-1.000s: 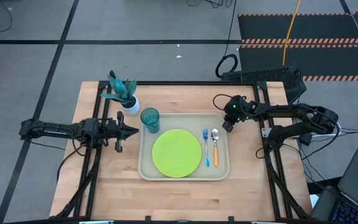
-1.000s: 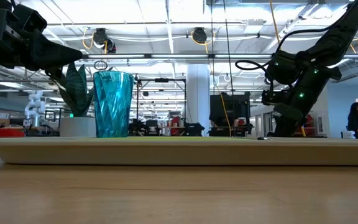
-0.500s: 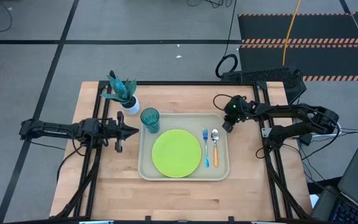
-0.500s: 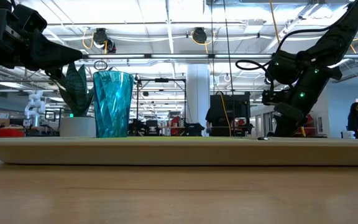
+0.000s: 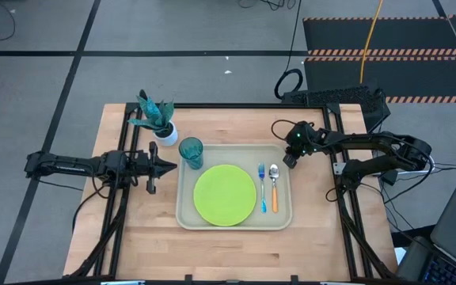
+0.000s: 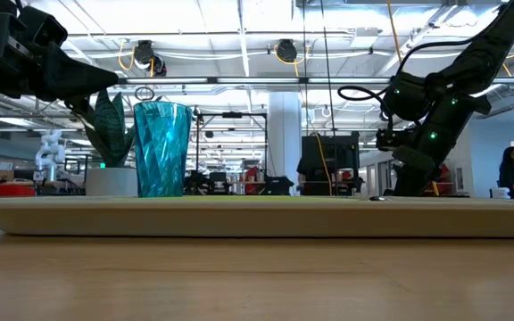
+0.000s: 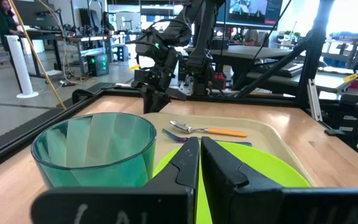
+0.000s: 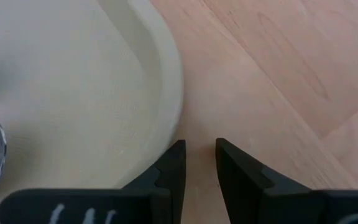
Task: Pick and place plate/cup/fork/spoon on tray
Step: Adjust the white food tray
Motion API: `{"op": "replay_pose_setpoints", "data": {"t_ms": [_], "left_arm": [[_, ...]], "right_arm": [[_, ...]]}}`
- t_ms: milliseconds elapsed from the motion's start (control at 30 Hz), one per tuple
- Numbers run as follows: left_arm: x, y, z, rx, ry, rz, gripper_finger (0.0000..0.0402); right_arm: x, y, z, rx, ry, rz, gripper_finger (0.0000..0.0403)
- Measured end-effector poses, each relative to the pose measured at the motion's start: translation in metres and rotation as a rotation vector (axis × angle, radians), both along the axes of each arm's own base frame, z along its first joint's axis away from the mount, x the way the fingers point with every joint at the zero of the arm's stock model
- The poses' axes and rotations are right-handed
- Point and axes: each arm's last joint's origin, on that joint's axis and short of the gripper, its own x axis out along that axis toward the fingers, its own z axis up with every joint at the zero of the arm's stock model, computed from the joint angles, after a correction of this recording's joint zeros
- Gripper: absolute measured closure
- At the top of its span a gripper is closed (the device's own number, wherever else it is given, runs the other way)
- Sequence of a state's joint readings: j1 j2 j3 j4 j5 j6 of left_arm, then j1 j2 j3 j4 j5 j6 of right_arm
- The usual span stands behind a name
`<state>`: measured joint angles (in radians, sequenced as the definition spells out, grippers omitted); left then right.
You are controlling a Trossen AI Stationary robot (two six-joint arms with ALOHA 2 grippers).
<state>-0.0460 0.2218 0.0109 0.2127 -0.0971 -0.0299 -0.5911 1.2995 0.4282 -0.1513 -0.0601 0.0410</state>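
Observation:
The beige tray point(image 5: 283, 218) lies mid-table. On it are the lime-green plate point(image 5: 225, 195), the teal cup point(image 5: 191, 152) standing upright at its far left corner, and the blue-handled fork point(image 5: 262, 188) and orange-handled spoon point(image 5: 274, 184) lying side by side right of the plate. My left gripper point(image 5: 172, 166) is shut and empty, level, just left of the tray beside the cup point(image 7: 95, 152). My right gripper point(image 5: 289, 162) points down over the table just off the tray's far right corner point(image 8: 166, 81). Its fingers stand a narrow gap apart and hold nothing.
A white pot with a green plant point(image 5: 158, 119) stands on the table behind the cup. Bare wood lies in front of the tray and along the table's far side. The room behind holds racks and a person point(image 6: 512, 169) at the far right.

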Motion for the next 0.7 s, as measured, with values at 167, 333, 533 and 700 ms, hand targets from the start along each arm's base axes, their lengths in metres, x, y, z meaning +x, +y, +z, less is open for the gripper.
{"op": "replay_pose_setpoints", "data": {"t_ms": [167, 333, 533, 700], "left_arm": [[0.0000, 0.0000, 0.0000, 0.000, 0.000, 0.000, 0.0380], [0.0000, 0.0000, 0.0000, 0.000, 0.000, 0.000, 0.0380], [0.0000, 0.0000, 0.0000, 0.000, 0.000, 0.000, 0.0380], [0.0000, 0.0000, 0.0000, 0.000, 0.000, 0.000, 0.0380]], "right_arm": [[-0.0001, 0.0001, -0.0001, 0.001, 0.002, 0.000, 0.0323], [-0.0013, 0.0010, -0.0009, 0.011, 0.015, 0.000, 0.0323], [-0.0014, 0.0013, -0.0010, 0.018, 0.016, -0.007, 0.0323], [0.0001, 0.0043, -0.0011, 0.035, 0.010, 0.000, 0.0323]]}}
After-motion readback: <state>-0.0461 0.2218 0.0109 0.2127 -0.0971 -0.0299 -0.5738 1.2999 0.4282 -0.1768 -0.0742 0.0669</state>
